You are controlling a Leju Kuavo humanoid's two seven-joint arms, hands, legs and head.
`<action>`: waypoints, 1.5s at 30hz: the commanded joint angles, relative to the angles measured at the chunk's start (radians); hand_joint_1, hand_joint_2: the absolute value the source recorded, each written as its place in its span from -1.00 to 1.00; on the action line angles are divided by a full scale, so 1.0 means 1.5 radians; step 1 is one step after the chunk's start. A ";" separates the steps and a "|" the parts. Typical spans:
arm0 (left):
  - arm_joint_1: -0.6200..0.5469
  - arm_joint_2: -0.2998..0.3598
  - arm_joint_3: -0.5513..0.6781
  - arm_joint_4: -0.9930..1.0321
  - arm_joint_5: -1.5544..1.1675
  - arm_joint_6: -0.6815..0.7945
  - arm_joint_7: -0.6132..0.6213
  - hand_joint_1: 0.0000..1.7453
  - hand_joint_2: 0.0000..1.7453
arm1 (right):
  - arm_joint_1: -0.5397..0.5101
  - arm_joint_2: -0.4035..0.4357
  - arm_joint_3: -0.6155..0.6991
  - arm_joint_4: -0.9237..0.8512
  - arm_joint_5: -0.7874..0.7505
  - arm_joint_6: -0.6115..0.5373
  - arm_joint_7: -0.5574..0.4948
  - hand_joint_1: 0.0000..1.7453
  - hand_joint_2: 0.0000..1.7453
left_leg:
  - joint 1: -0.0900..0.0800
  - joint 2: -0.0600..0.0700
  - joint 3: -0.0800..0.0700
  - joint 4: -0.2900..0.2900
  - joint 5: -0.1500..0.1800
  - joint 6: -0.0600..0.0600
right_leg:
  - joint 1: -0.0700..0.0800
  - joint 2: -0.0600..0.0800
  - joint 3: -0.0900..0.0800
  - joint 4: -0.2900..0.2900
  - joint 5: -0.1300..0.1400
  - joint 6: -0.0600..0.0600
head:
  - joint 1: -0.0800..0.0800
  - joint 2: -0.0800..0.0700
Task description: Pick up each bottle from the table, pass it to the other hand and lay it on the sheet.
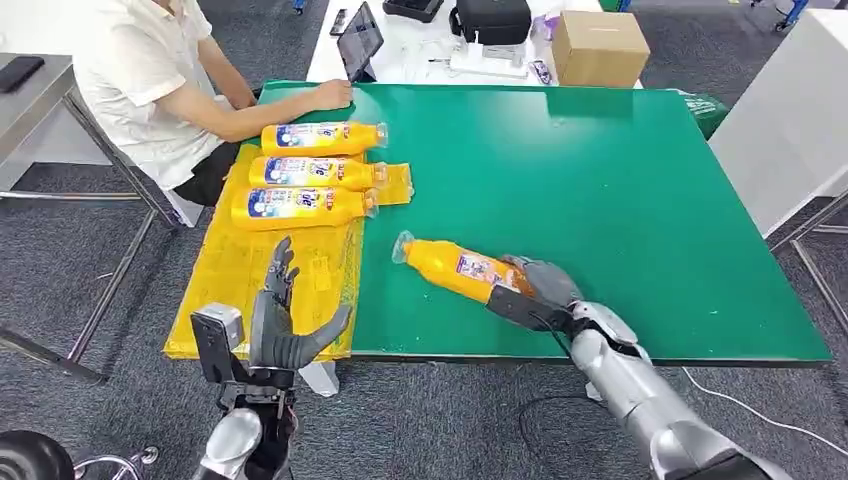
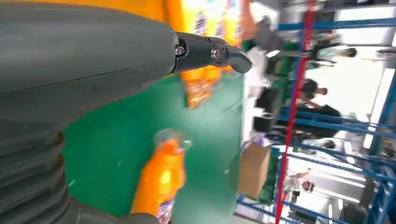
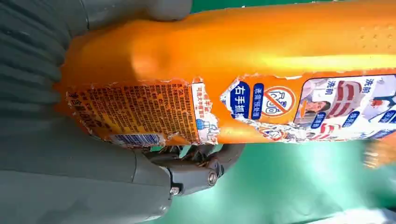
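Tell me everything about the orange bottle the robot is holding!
The orange bottle looks like shiny plastic, with a clear cap pointing toward the yellow sheet and a torn, peeling printed label. It lies tilted over the green table, apart from the three bottles on the sheet. The right hand grips its bottom end.

A green table [image 1: 620, 180] stands on dark grey carpet [image 1: 110, 250]. Beyond it a white table [image 1: 420, 50] carries a cardboard box [image 1: 600, 48] and a tablet [image 1: 360, 40] (propped upright). Blue shelving [image 2: 336, 126] lines the bright room.
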 commanded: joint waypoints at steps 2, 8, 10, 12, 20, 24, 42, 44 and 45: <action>0.029 0.001 -0.033 0.103 0.088 -0.029 0.023 -1.00 1.00 | 0.112 0.067 -0.124 -0.172 -0.099 0.019 -0.047 1.00 1.00 | 0.000 0.001 0.002 -0.001 -0.001 0.001 | 0.000 0.000 0.002 -0.001 -0.001 -0.002 | 0.000 0.000; 0.018 0.007 -0.078 0.138 0.104 -0.027 0.015 -1.00 1.00 | 0.156 0.094 -0.132 -0.250 -0.165 0.054 -0.066 0.96 1.00 | -0.001 0.000 0.000 -0.001 -0.001 0.001 | 0.000 -0.001 0.000 -0.001 -0.001 -0.001 | 0.000 0.000; 0.010 0.010 -0.080 0.131 0.106 -0.027 0.007 -1.00 1.00 | 0.163 0.105 -0.131 -0.259 -0.183 0.063 -0.075 1.00 1.00 | 0.000 0.000 -0.001 -0.001 -0.001 0.001 | 0.000 0.000 0.000 0.000 -0.001 -0.001 | -0.001 0.000; 0.011 0.008 -0.075 0.096 0.140 -0.066 -0.023 -1.00 1.00 | 0.166 0.117 -0.122 -0.268 -0.211 0.085 -0.088 1.00 1.00 | 0.000 0.000 0.001 -0.001 -0.001 0.001 | 0.000 -0.001 0.001 -0.001 -0.001 -0.002 | 0.000 0.000; 0.019 0.003 -0.071 0.019 0.217 -0.134 -0.027 -1.00 1.00 | 0.143 0.140 -0.051 -0.247 -0.228 0.133 -0.087 1.00 1.00 | 0.000 0.001 0.001 0.000 -0.002 0.001 | 0.001 0.000 0.001 0.000 -0.002 -0.002 | -0.001 0.000; 0.017 -0.016 -0.061 -0.021 0.245 -0.137 -0.041 -1.00 1.00 | 0.126 0.155 0.045 -0.172 -0.138 0.078 -0.127 1.00 1.00 | 0.000 0.003 0.000 0.000 -0.002 0.001 | 0.001 0.002 0.000 0.000 -0.001 -0.002 | 0.000 0.000; -0.015 -0.008 -0.072 0.008 0.315 -0.222 -0.031 -1.00 1.00 | 0.104 0.137 0.261 -0.219 -0.127 -0.067 -0.176 1.00 1.00 | 0.000 0.000 0.000 0.000 -0.001 0.001 | 0.001 -0.001 0.000 0.000 -0.001 -0.002 | 0.000 0.000; -0.017 -0.004 -0.075 0.008 0.333 -0.245 -0.021 -1.00 1.00 | 0.103 0.137 0.262 -0.224 -0.130 -0.064 -0.176 1.00 1.00 | 0.000 0.000 -0.001 0.000 -0.001 0.000 | 0.000 0.000 -0.002 0.000 -0.001 -0.001 | -0.001 0.000; -0.018 0.004 -0.079 0.008 0.350 -0.286 -0.022 -1.00 1.00 | 0.103 0.135 0.264 -0.230 -0.137 -0.062 -0.176 1.00 1.00 | 0.000 0.000 0.000 -0.001 -0.001 0.001 | 0.000 -0.001 -0.001 0.000 -0.001 -0.002 | -0.001 0.000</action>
